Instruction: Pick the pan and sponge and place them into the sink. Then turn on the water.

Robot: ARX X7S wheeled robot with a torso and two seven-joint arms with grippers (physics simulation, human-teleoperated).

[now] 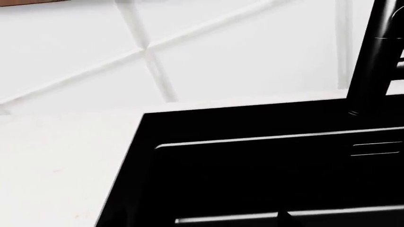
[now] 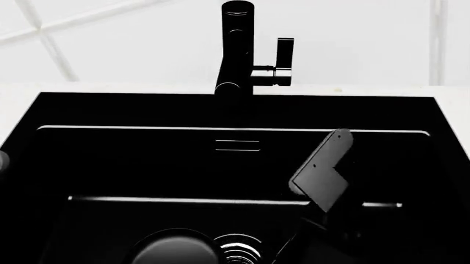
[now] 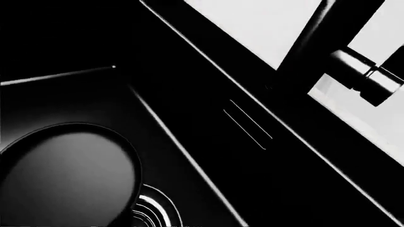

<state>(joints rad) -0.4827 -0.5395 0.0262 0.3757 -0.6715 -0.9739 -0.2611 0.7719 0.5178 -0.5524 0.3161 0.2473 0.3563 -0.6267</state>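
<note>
Inside sink [image 2: 147, 165], pan [image 2: 173, 250] beside drain [image 2: 239, 250].

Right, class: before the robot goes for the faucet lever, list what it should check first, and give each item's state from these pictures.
1. Pan in the sink: ok, it lies on the basin floor by the drain.
2. Sponge in the sink: cannot tell, no view shows it.
3. Water not yet running: ok, no stream below the faucet.
4. Lever free to reach: ok, nothing around it.
5. Right gripper empty: cannot tell, it is dark against the basin.
</note>
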